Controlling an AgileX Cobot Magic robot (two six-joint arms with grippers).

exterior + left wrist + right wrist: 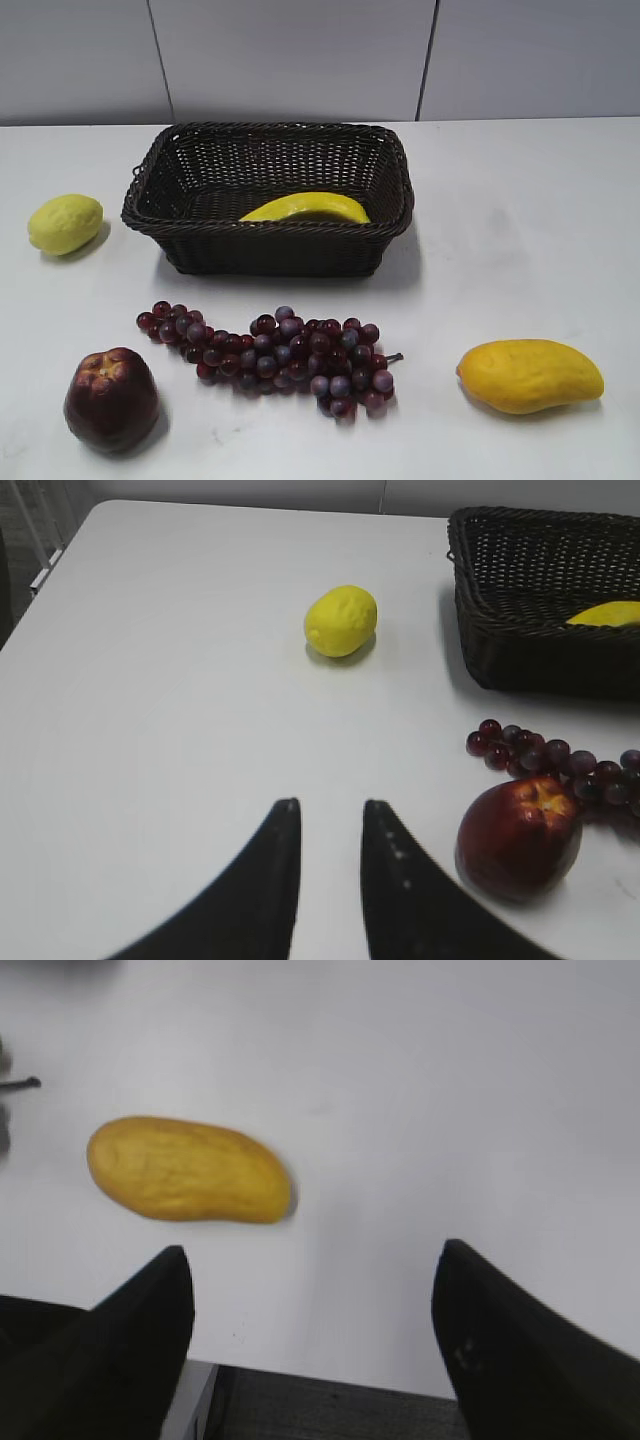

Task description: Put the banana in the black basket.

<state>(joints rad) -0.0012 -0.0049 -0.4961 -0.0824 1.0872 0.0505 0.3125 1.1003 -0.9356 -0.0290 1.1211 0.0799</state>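
Note:
The yellow banana [306, 208] lies inside the black basket [180, 170] against its near wall. In the left wrist view the basket [520, 650] is at the top right with the banana [608, 614] showing over its rim. My left gripper [325, 805] is open with a narrow gap and empty, over bare table left of a dark red apple. My right gripper [312, 1250] is wide open and empty at the table's near edge. Neither gripper shows in the exterior view.
A lemon [65, 223] [341, 620] lies left of the basket. A red apple [111, 398] [518, 833] and a bunch of purple grapes [275, 355] [560, 755] lie in front of it. A mango [530, 375] [187, 1169] lies at the front right.

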